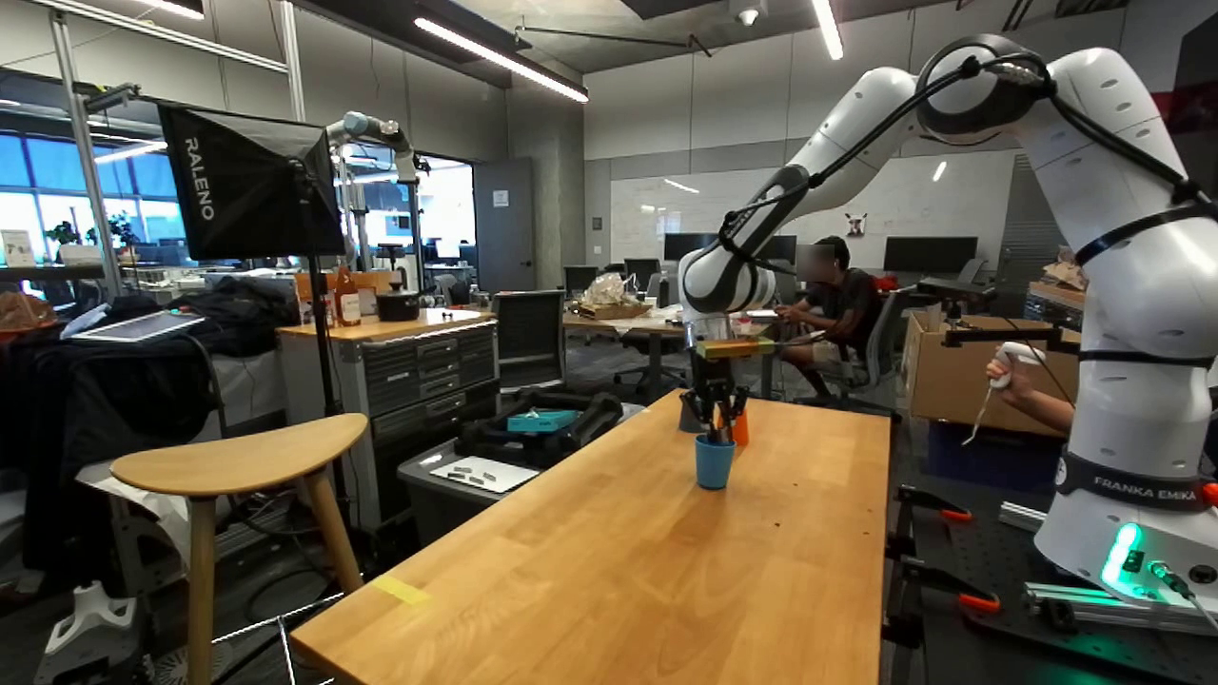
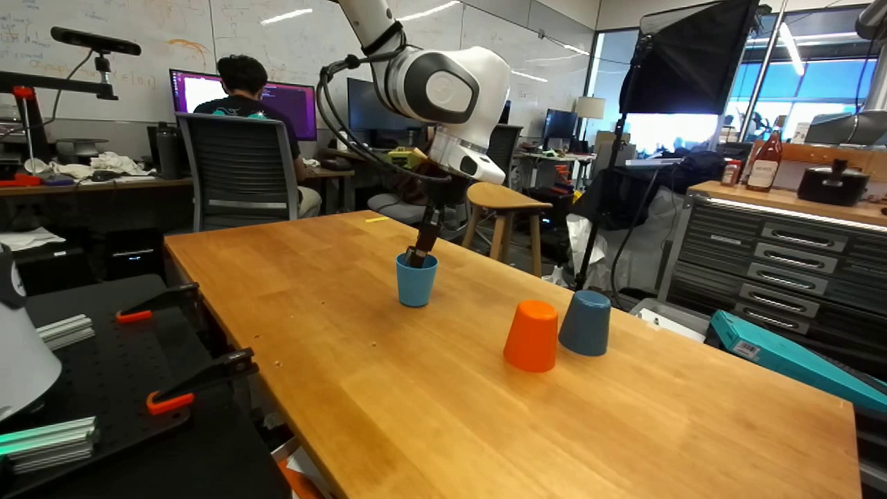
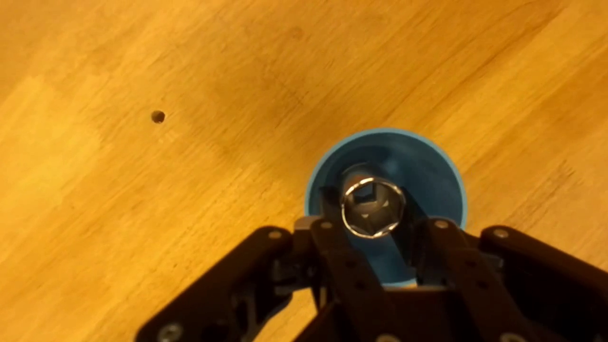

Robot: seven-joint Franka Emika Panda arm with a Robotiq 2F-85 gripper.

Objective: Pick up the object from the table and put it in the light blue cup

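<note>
The light blue cup (image 1: pixel 714 463) stands upright on the wooden table and shows in both exterior views (image 2: pixel 416 283). My gripper (image 2: pixel 418 255) points down into its mouth, fingertips below the rim. In the wrist view the gripper (image 3: pixel 372 205) has its fingers close against both sides of a shiny metal socket (image 3: pixel 375 227), so it looks shut on it. The socket is within the cup's rim (image 3: pixel 457 173), near the middle of the opening. I cannot tell whether it touches the cup's bottom. In the exterior views the cup wall and fingers mostly hide the socket.
An orange cup (image 2: pixel 531 336) and a dark blue cup (image 2: pixel 585 323) stand upside down side by side on the table (image 2: pixel 388 388). They are behind the gripper in an exterior view (image 1: pixel 741 430). Black clamps (image 2: pixel 215 371) with orange ends grip the table edge by the robot base.
</note>
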